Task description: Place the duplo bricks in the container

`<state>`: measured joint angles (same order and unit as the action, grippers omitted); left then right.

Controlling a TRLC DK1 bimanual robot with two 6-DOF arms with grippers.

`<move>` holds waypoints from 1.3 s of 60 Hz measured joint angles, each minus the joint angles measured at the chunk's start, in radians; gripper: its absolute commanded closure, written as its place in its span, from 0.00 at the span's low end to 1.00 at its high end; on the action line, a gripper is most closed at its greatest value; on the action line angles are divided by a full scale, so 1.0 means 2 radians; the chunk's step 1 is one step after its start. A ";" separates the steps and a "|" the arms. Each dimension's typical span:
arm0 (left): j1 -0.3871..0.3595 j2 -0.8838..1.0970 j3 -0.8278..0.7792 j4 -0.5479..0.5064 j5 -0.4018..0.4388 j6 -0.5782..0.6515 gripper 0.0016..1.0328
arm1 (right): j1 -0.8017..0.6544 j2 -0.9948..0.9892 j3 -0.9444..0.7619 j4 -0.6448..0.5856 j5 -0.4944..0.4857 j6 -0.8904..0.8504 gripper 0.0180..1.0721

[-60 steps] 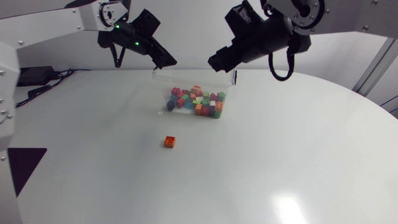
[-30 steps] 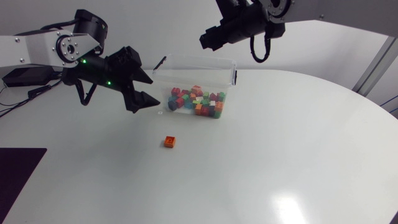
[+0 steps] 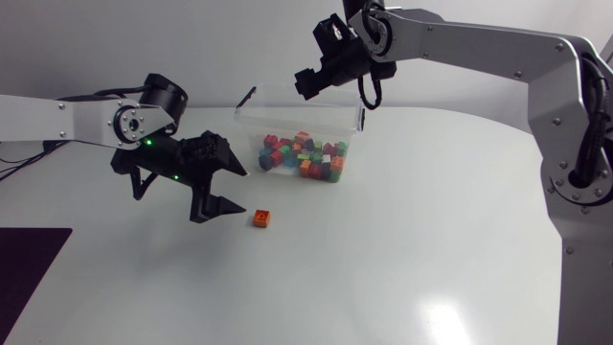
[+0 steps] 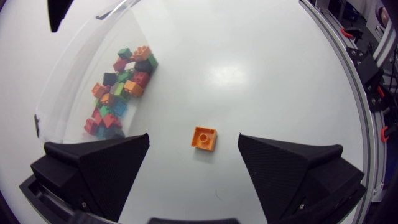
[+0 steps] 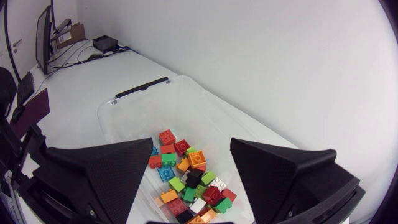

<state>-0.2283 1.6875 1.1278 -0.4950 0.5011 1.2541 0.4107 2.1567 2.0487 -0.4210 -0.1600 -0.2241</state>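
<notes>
One orange duplo brick [image 3: 261, 218] lies alone on the white table, in front of the clear plastic container [image 3: 346, 122] that holds several mixed-colour bricks [image 3: 305, 158]. My left gripper [image 3: 228, 186] hangs open just left of the orange brick. In the left wrist view the orange brick [image 4: 204, 138] lies on the table between the spread fingers of that gripper [image 4: 194, 142], touching neither. My right gripper [image 3: 312, 86] is above the middle of the container's back edge. Seen from the right wrist, the right gripper [image 5: 191, 147] is open and empty over the bricks [image 5: 186, 180] in the container [image 5: 140, 102].
The container's black-handled rim [image 3: 247, 96] stands close under the right gripper. A dark mat corner [image 3: 29, 254] lies at the table's left edge. Bare white tabletop [image 3: 402, 249] stretches in front and to the right.
My left arm swung from above the container to the front, down beside the orange brick. The right gripper drew back left over the container and opened.
</notes>
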 measured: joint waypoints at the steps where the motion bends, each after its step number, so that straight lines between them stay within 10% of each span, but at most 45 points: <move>1: -0.002 0.002 -0.001 0.000 0.000 0.002 0.04 | 0.000 0.000 0.001 -0.001 0.000 0.000 0.05; 35: -0.028 0.142 0.070 -0.013 -0.020 0.045 0.08 | 0.007 -0.265 -0.255 -0.009 -0.010 -0.015 0.05; 45: -0.041 0.188 0.115 -0.053 -0.033 0.056 0.27 | 0.006 -0.332 -0.365 -0.006 -0.012 -0.019 0.05; 55: -0.042 0.213 0.138 -0.089 -0.046 0.068 0.80 | 0.006 -0.387 -0.431 0.001 -0.013 -0.021 0.05; 78: -0.042 0.197 0.173 -0.178 -0.045 0.069 0.82 | -0.014 -0.469 -0.581 0.039 -0.013 -0.025 0.05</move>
<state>-0.3115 2.0819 1.4734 -0.8505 0.4107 1.3922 0.3824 1.2194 0.8871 -0.3428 -0.1864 -0.2737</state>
